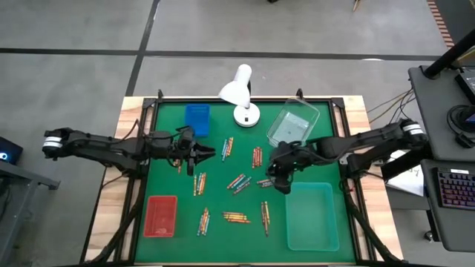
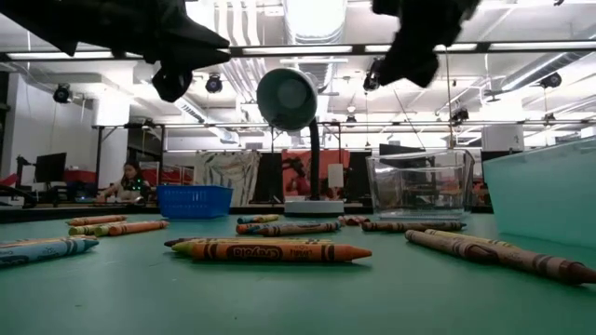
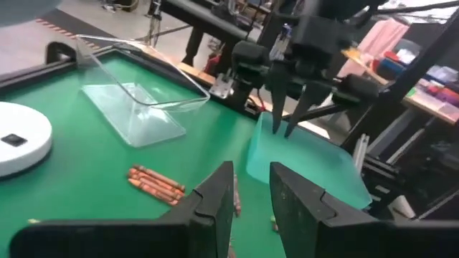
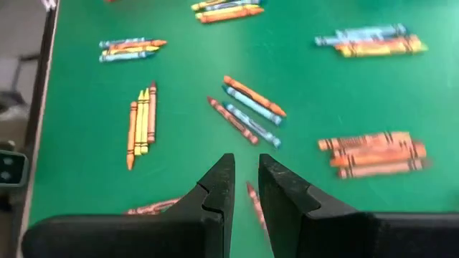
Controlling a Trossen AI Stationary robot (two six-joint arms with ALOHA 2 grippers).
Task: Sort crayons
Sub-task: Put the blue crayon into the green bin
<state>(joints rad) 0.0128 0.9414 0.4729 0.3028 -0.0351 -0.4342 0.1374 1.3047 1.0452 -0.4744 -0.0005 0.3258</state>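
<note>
Many crayons lie flat in small clusters on the green mat (image 1: pixel 223 196), in red, orange, yellow and blue (image 1: pixel 237 182) (image 4: pixel 247 111) (image 2: pixel 270 250). My left gripper (image 1: pixel 210 154) (image 3: pixel 251 175) hangs open above the mat's left middle, near level, with nothing between its fingers. My right gripper (image 1: pixel 280 185) (image 4: pixel 246 163) hangs above the mat's right middle, slanting down, slightly open and empty. A red-brown crayon (image 4: pixel 253 198) lies on the mat below its fingertips. Both grippers are well clear of the crayons.
A blue tray (image 1: pixel 197 119) stands far left, a red tray (image 1: pixel 161 215) near left, a clear tray (image 1: pixel 292 124) far right, and a teal tray (image 1: pixel 312 216) near right. A white desk lamp (image 1: pixel 241 95) stands at the far middle.
</note>
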